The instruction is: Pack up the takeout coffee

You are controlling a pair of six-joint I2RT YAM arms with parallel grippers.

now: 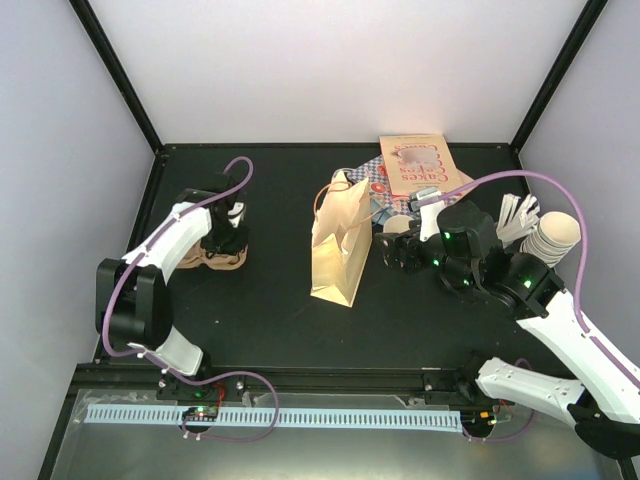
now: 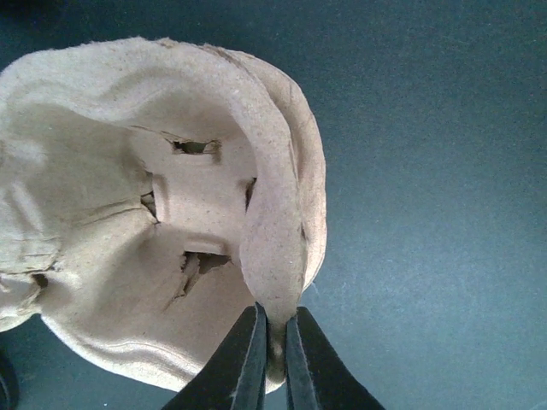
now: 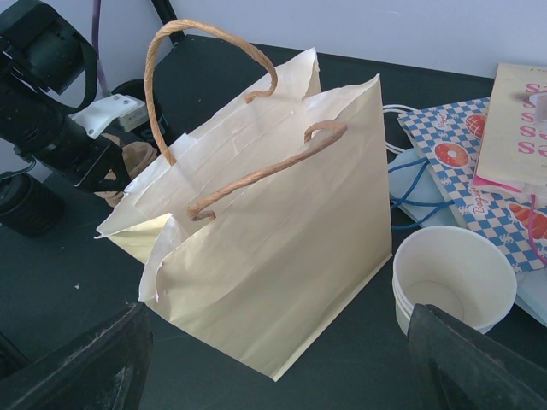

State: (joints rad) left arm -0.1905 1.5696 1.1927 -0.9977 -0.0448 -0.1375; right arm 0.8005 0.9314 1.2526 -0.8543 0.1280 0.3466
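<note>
- The takeout coffee cannot be made out in any view, so its place, its long axis and the way it points cannot be told, nor how it lies relative to either end effector.
- The left end effector [image 2: 273, 337] is pinched tight on the raised edge of a brown cup carrier [image 2: 128, 213], which lies on the dark worktop [image 1: 270, 200] at the left.
- The right end effector [image 3: 280, 342] stands wide apart and holds nothing.
- It faces a tan paper bag [image 3: 282, 256], which stands upright near the middle with its mouth open and both handles up.
- A stack of lidless cups [image 3: 444, 286] stands upright just beside the bag, near the right finger.
</note>
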